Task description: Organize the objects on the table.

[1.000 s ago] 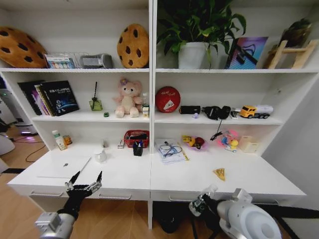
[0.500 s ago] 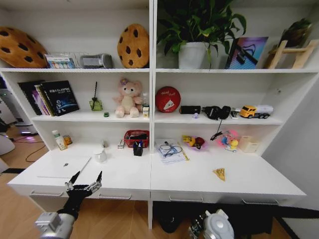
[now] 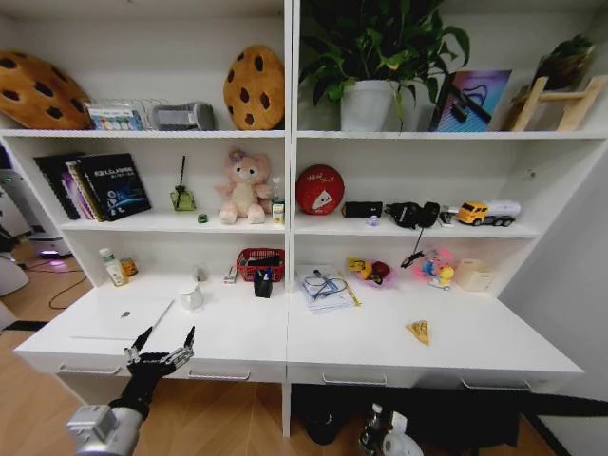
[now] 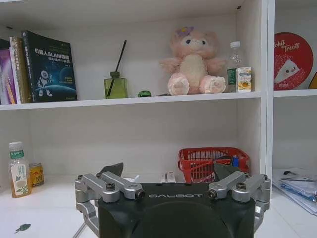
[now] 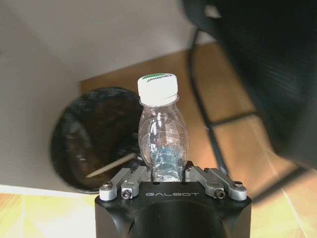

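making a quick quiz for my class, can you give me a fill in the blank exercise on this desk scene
1. The right gripper is shut on a clear plastic ____ with a white cap.
2. Below it on the floor stands a black ____ with a stick inside.
3. The left gripper hovers open at the front edge of the desk, near the closed silver ____.
4. The red basket sits at the back of the desk, under the shelf with the pink ____.

Missing words: bottle; bin; laptop; teddy bear
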{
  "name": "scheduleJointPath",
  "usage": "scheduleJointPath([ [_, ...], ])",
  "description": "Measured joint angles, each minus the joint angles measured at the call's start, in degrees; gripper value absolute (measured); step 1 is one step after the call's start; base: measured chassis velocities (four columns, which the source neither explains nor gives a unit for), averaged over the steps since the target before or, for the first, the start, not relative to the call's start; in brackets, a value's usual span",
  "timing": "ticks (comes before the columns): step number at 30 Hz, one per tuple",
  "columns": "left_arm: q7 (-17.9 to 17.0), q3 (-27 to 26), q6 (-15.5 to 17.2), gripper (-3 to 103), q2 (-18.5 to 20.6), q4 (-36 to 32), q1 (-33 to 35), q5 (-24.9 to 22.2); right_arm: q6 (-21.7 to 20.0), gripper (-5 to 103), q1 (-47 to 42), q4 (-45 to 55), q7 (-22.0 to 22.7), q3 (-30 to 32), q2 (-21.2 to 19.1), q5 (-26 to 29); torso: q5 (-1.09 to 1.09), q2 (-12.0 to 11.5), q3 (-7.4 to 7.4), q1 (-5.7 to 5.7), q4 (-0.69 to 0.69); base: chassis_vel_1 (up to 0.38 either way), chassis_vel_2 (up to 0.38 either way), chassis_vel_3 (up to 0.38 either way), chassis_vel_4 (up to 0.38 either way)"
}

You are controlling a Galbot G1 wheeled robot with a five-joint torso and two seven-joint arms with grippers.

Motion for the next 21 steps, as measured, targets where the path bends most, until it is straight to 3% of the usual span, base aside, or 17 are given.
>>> scheduleJointPath([
  [1,0.0,0.0,0.0,100,0.0,0.0,0.0,0.0,0.62,24,0.78,-1.2,-2.83,0.02,0.19,-3.28,0.0,0.0,0.0,0.0,0.0,0.0,0.0,0.0,0.0],
  [2,0.0,0.0,0.0,100,0.0,0.0,0.0,0.0,4.31,24,2.29,-3.74,-8.5,0.27,0.69,-12.47,0.0,0.0,0.0,0.0,-0.01,0.0,0.0,0.0,0.0],
  [3,0.0,0.0,0.0,100,0.0,0.0,0.0,0.0,4.31,24,2.29,-3.74,-8.5,0.27,0.69,-12.47,0.0,0.0,0.0,0.0,-0.01,0.0,0.0,0.0,0.0],
  [6,0.0,0.0,0.0,100,0.0,0.0,0.0,0.0,10.18,24,4.36,-6.18,-14.24,0.65,1.48,-23.53,0.02,0.0,0.0,0.0,-0.02,0.0,0.0,0.0,0.0],
  [7,0.0,0.0,0.0,100,0.0,0.0,0.0,0.0,10.18,24,4.36,-6.18,-14.24,0.65,1.48,-23.53,0.02,0.0,0.0,0.0,-0.02,0.0,0.0,0.0,0.0],
  [11,0.01,0.0,0.0,100,0.0,0.0,0.0,0.0,18.73,24,8.56,-11.65,-17.02,1.4,3.01,-33.37,0.0,0.0,0.0,0.0,-0.01,0.0,0.0,0.0,0.0],
  [20,0.0,0.01,0.0,100,0.0,0.0,0.0,0.0,23.7,23,11.96,-16.48,-16.98,2.0,5.29,-39.18,-0.01,0.0,0.0,0.0,-0.01,0.0,0.0,0.0,0.0],
  [21,0.0,0.0,0.0,100,0.0,0.0,0.0,0.0,24.0,28,12.3,-17.05,-16.71,2.01,5.52,-39.24,-0.01,0.0,0.0,0.0,-0.02,0.0,0.0,0.0,0.0],
])
